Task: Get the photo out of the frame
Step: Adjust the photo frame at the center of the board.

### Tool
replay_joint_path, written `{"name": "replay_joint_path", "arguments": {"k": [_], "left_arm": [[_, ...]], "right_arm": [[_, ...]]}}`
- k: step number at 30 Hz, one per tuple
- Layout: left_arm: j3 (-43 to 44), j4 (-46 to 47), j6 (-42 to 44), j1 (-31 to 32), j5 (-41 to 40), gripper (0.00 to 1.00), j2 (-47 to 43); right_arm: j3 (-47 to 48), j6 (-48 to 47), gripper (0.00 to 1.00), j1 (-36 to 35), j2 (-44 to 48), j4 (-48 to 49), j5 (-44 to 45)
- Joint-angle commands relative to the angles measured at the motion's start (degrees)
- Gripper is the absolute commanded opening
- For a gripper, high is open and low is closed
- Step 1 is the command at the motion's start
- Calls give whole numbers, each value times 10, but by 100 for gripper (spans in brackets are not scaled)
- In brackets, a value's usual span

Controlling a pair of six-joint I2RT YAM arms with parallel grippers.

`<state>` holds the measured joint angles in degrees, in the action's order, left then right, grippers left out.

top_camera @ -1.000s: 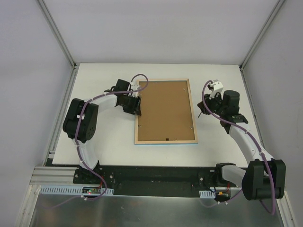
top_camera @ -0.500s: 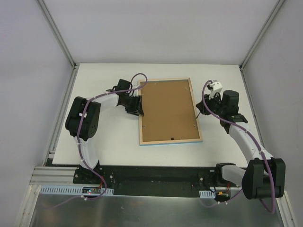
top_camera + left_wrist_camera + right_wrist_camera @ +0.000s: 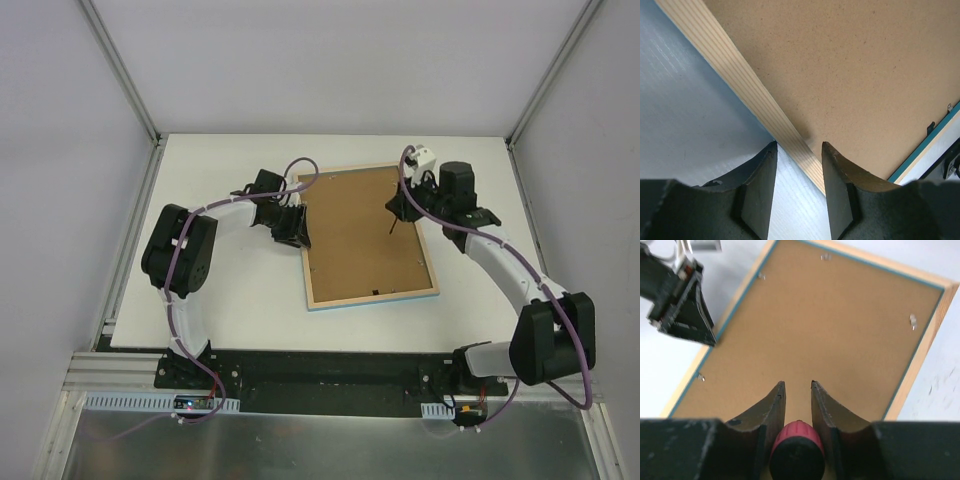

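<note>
- Your frame (image 3: 368,238) lies back up, so its front face is hidden in every view.
- The right wrist view shows you only the red handle end of the screwdriver (image 3: 796,447) inside the right gripper (image 3: 796,386); the shaft is hidden there.
- The left wrist view crops the frame. You cannot tell whether the left gripper (image 3: 799,146) touches its rim.

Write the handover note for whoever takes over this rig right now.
Left gripper: open, straddling the pale wood edge of the frame.
Right gripper: shut on the red-handled screwdriver, above the back panel.
The frame lies face down on the table, back panel in place; the photo is not visible.
Done: nothing out yet.
Left: free the metal tabs, lift the panel, take out the photo.
</note>
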<state>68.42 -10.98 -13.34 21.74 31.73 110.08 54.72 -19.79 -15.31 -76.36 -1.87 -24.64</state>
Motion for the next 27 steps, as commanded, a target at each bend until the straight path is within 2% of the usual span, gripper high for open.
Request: {"name": "replay_joint_path", "arguments": {"k": [1, 5, 10, 18, 27], "left_arm": [[-3, 10, -5, 6, 19, 39, 0], [5, 9, 7, 0, 2, 45, -17], [58, -25, 26, -30, 11, 53, -13], [125, -38, 27, -46, -32, 53, 17], [145, -38, 7, -46, -67, 52, 71]], "right_arm": [[84, 20, 1, -24, -28, 7, 3], [125, 31, 1, -50, -56, 16, 15], [187, 70, 1, -56, -97, 9, 15], [306, 106, 1, -57, -187, -69, 37], [441, 197, 1, -56, -278, -132, 28]]}}
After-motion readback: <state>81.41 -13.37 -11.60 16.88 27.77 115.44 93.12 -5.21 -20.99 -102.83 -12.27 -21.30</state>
